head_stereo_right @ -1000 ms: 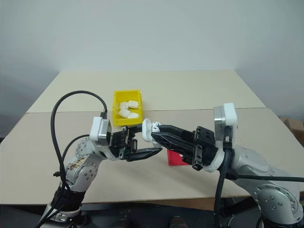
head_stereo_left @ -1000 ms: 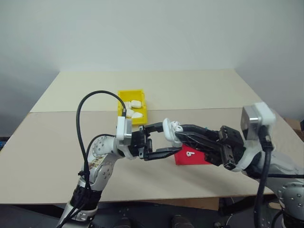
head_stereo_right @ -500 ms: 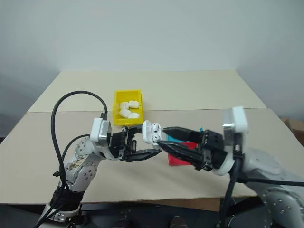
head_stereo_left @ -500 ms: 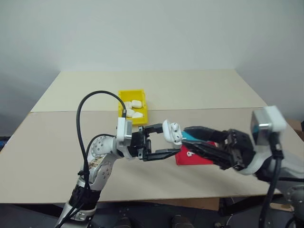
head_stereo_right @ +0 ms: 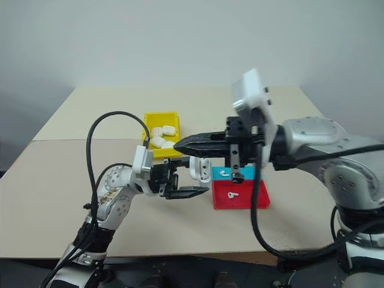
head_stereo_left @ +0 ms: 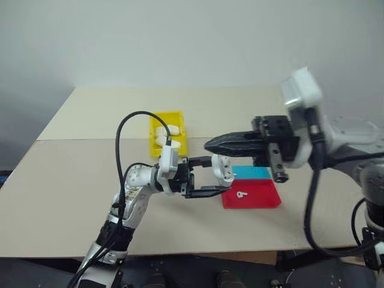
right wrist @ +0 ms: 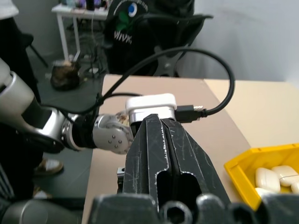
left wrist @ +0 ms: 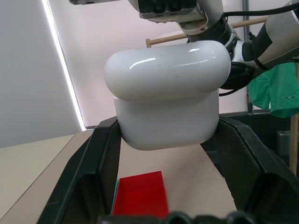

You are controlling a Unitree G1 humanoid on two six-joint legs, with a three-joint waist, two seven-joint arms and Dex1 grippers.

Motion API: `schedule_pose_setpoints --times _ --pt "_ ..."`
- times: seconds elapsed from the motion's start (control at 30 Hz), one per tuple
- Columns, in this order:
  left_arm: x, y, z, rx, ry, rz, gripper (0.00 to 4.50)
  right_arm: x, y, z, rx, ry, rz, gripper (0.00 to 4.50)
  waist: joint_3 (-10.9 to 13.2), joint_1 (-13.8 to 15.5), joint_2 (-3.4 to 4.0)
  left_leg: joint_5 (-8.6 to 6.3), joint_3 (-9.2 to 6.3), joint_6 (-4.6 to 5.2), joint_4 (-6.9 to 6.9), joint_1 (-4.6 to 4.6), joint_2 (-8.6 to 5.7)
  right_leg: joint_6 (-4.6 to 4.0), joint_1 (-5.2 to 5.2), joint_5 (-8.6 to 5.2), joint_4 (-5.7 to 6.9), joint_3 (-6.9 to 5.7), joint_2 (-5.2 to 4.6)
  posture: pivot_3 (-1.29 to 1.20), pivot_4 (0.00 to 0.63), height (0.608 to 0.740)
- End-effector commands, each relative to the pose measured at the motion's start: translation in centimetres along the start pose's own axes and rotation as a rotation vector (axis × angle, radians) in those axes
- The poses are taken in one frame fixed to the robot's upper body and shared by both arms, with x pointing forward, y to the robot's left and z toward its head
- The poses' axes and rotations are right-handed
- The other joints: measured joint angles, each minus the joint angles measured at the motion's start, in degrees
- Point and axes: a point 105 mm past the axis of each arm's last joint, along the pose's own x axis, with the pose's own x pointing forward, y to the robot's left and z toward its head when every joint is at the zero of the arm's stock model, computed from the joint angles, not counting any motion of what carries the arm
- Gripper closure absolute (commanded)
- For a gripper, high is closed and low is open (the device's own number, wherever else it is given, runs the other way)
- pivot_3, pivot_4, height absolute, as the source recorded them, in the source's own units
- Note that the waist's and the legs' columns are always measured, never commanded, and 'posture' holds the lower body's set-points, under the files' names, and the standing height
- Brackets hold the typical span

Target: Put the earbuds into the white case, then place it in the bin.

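The left pincer (head_stereo_left: 211,175) grips the glossy white rounded case (head_stereo_left: 222,168), lid open, beside the yellow plastic bin (head_stereo_left: 168,133); the right pincer (head_stereo_left: 209,144), fingers pressed together, hovers just above the case.

The bin (head_stereo_left: 168,133) sits on the table (head_stereo_left: 78,180), left of and behind the tray (head_stereo_left: 252,195), which holds an earbud (head_stereo_left: 240,194).

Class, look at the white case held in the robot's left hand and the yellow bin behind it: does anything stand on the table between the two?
Nothing visible does. The white case sits gripped in the left hand, and the table between it and the yellow bin is bare. The shut right hand hovers just above the case.
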Motion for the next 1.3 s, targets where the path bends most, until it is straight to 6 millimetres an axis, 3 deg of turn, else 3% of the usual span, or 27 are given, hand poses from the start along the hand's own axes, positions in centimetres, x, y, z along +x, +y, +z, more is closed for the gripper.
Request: schedule_pose_setpoints --times 0.03,0.23,0.6,0.97,1.1,1.2,1.3 --pt "0.3 -0.1 0.8 0.049 -0.019 -0.016 1.72 0.4 -0.4 -0.1 -0.05 0.05 0.008 4.47 0.0 0.27 0.0 0.0 0.01 0.0 0.0 -0.02 -0.01 0.0 -0.01 0.0 0.0 0.0 -0.02 0.0 0.15 0.74" --pt "0.1 -0.3 0.9 0.056 -0.015 0.002 1.72 1.0 -0.1 -2.0 -0.083 0.137 0.054 4.47 0.0 0.51 0.0 0.0 0.0 0.0 0.02 0.05 -0.01 0.01 -0.01 -0.01 0.09 0.0 0.0 0.0 0.15 0.74" --pt "-0.5 -0.4 1.4 0.059 -0.031 0.034 1.72 -0.6 -0.4 -3.4 -0.09 0.206 0.023 4.47 0.0 0.78 0.0 0.0 0.0 0.01 0.06 0.09 -0.01 0.01 0.02 0.0 0.12 0.0 0.0 0.0 0.15 0.74" --pt "-0.8 -0.2 1.3 0.072 -0.007 0.081 1.72 -3.4 -1.0 2.0 -0.11 -0.08 -0.06 4.47 0.0 0.84 0.0 0.0 0.0 0.01 0.07 0.16 -0.01 0.0 0.08 0.01 0.15 0.01 0.01 0.0 0.15 0.74" --pt "-1.3 4.0 1.6 0.138 0.142 0.393 1.72 -5.4 -2.8 2.0 -0.057 -0.145 -0.28 4.47 0.0 1.0 -0.01 0.01 -0.01 0.01 0.08 0.2 -0.01 0.01 0.15 0.01 0.17 0.01 0.01 0.0 0.15 0.74" --pt "-2.3 9.4 1.8 0.269 0.257 0.78 1.72 -6.3 -3.1 0.5 0.019 -0.184 -0.398 4.47 -0.01 1.41 -0.03 0.02 -0.02 0.04 0.11 0.23 -0.03 0.08 0.21 0.02 0.17 0.0 0.0 0.0 0.15 0.74" --pt "-3.4 12.8 1.3 0.328 0.387 1.002 1.72 -6.3 -2.9 -0.7 0.088 -0.225 -0.467 4.47 -0.01 1.51 -0.03 0.03 -0.03 0.04 0.15 0.21 -0.09 0.13 0.26 0.07 0.11 0.01 -0.03 0.0 0.15 0.74"
